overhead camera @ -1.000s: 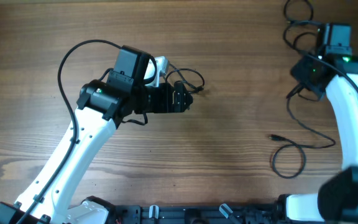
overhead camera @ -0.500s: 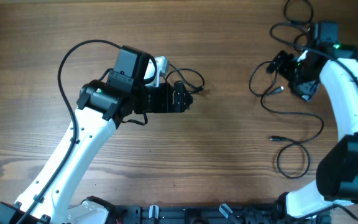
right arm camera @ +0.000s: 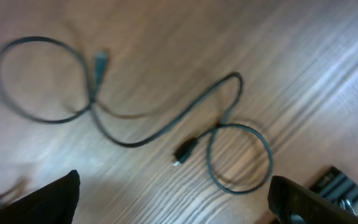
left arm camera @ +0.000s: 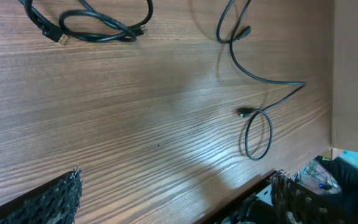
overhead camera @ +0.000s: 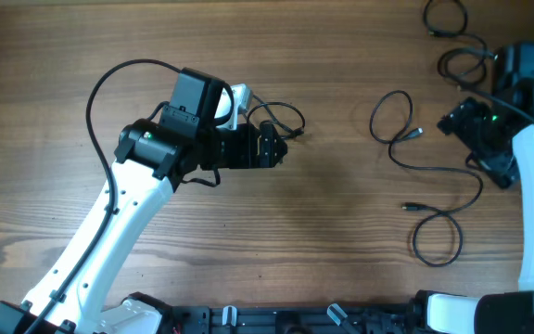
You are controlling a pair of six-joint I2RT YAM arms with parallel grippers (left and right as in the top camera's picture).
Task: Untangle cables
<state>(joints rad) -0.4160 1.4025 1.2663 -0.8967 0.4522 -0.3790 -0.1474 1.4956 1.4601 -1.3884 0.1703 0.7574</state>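
Observation:
A long black cable (overhead camera: 438,172) lies loose on the wooden table, with a loop at each end and both plugs (overhead camera: 412,206) free. It also shows in the right wrist view (right arm camera: 160,127) and the left wrist view (left arm camera: 257,74). My right gripper (overhead camera: 478,144) hovers open just right of that cable, holding nothing (right arm camera: 176,208). A shorter coiled cable (overhead camera: 281,116) lies by my left gripper (overhead camera: 269,147). In the left wrist view a coiled cable (left arm camera: 98,25) sits at the top left. The left gripper (left arm camera: 176,211) is open and empty above bare wood.
Another black cable (overhead camera: 448,17) curls at the table's far right corner, behind the right arm. The table's front edge (left arm camera: 332,93) shows in the left wrist view. Black fixtures (overhead camera: 276,320) line the front edge.
My right gripper carried the long cable leftward from the far right corner, then opened. The cable now lies spread on the table and the right arm has drawn back to the right. The left arm is unmoved.

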